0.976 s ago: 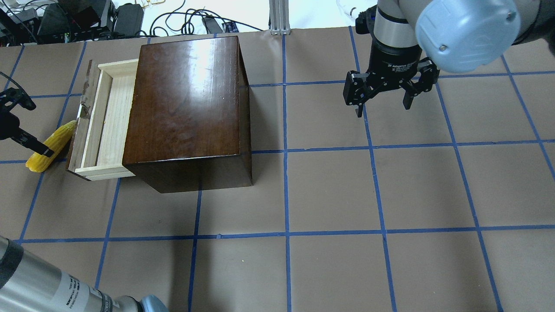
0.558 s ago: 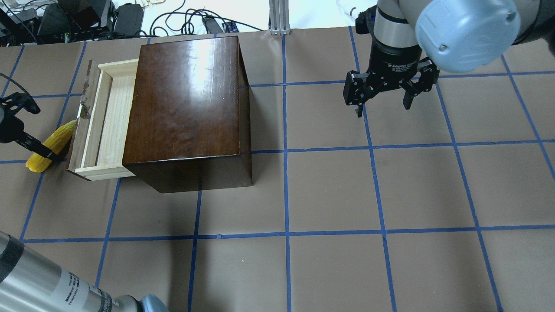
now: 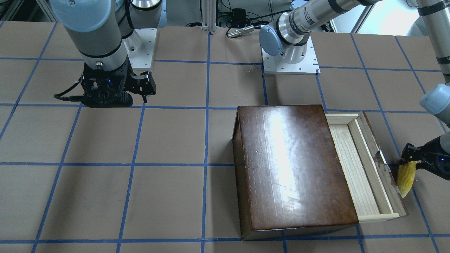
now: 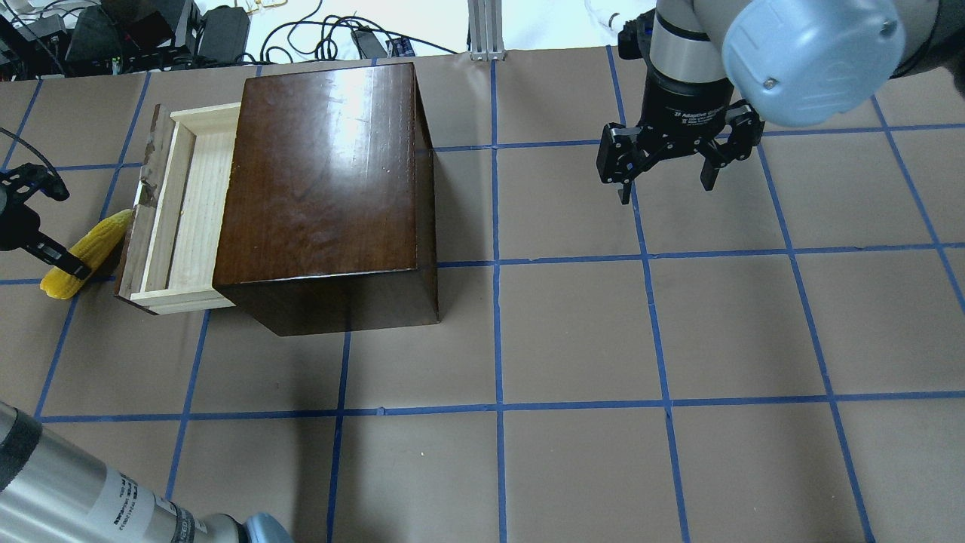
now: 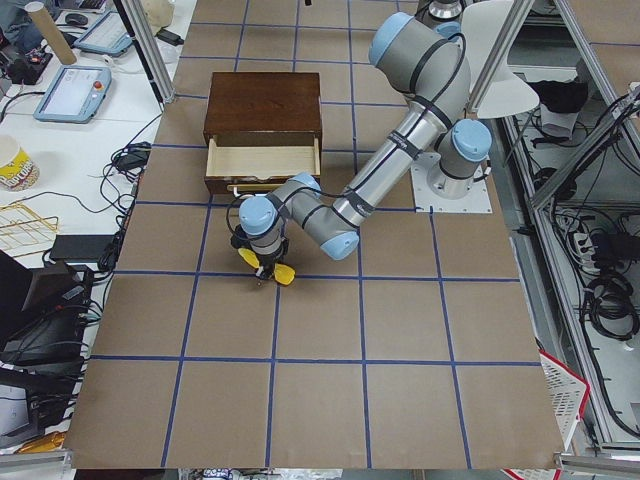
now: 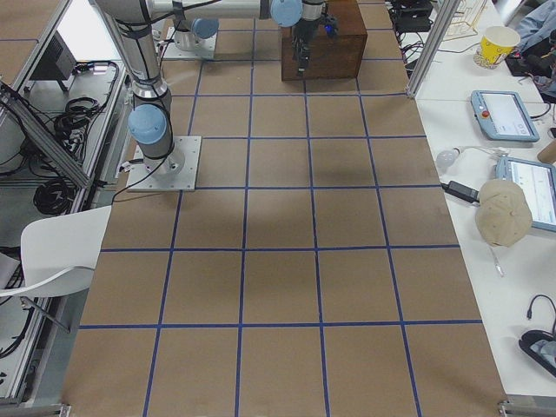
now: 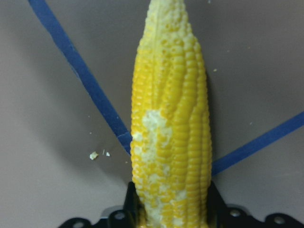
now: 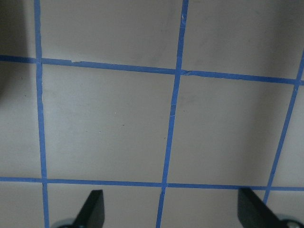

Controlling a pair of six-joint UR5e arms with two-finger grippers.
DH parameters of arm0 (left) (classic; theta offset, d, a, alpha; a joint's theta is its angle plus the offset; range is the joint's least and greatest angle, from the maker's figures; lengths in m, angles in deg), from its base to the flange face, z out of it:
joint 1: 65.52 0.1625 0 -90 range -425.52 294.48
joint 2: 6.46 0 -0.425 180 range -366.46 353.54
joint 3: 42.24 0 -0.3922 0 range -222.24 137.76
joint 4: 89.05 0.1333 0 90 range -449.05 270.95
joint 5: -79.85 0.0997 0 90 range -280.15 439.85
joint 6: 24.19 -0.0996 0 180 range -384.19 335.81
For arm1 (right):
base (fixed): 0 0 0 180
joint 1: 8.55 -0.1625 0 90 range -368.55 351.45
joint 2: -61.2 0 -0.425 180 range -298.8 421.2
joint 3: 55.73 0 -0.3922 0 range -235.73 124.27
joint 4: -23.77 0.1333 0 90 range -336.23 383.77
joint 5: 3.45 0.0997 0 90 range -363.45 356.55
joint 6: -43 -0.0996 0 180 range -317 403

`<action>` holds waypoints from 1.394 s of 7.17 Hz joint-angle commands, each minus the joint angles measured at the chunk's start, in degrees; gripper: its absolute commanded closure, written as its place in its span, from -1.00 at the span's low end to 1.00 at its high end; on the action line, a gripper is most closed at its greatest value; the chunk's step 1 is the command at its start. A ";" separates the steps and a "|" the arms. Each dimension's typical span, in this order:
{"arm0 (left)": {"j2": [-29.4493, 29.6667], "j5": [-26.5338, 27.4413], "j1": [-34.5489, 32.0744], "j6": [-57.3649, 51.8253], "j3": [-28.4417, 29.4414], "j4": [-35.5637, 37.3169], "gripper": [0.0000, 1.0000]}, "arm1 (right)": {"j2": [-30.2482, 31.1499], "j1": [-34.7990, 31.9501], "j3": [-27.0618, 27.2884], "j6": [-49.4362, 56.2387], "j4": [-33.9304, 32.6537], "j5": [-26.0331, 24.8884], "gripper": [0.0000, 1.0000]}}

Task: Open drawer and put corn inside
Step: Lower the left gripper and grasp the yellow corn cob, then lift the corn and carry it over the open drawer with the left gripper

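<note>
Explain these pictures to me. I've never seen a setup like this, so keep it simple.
Two robot arms stand at a brown table marked with blue tape. Four pictures come from fixed cameras: one above and behind the robot, one facing it, one at each table end. Two come from cameras on the wrists. On the table sits a dark wooden box with its drawer pulled open, nothing visible inside. The left hand grips a yellow toy corn just outside the drawer's front panel. The right hand hangs open over the table, holding nothing.
</note>
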 commanded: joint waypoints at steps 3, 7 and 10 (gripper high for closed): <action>-5.31 0.05 -1.87 7.92 6.27 -8.36 1.00 | 0.00 0.00 0.00 0.00 0.00 0.00 -1.00; -13.22 -0.56 -9.85 31.38 19.28 -35.27 1.00 | 0.00 0.00 0.00 0.00 0.00 0.00 -1.00; -14.65 -3.09 -18.90 51.49 19.30 -37.17 1.00 | 0.00 0.00 0.00 0.00 0.00 0.00 -1.00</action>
